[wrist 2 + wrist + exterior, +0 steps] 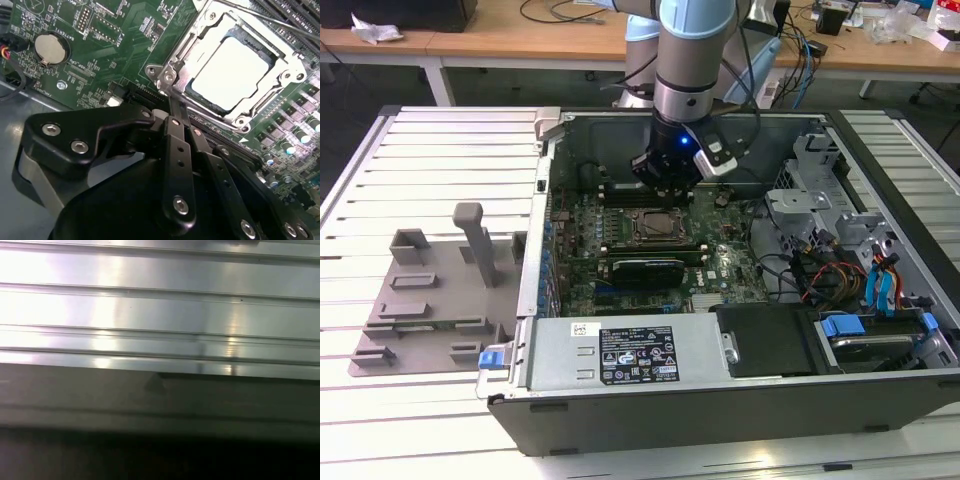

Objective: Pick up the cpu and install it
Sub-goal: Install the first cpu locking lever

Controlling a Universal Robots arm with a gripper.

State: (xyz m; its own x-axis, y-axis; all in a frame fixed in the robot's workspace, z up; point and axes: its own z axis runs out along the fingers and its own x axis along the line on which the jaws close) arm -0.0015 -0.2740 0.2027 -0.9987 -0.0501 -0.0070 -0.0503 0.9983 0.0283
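Observation:
The cpu (231, 71), a flat square with a pale silvery top, lies inside the metal socket frame (172, 75) on the green motherboard (100, 30). In the second wrist view my gripper (176, 111) has its black fingers (172, 150) pressed together with nothing between them, the tips just beside the frame's edge and off the cpu. In the exterior view the gripper (667, 182) hangs inside the open computer case, just behind the socket (659, 228).
The black case (720, 410) lies open on a slatted metal table (440, 150). Drive cages and coloured cables (850, 270) crowd the exterior view's right. A grey fixture plate with upright posts (430, 300) sits on the left. The first wrist view shows ribbed pale metal (160, 310).

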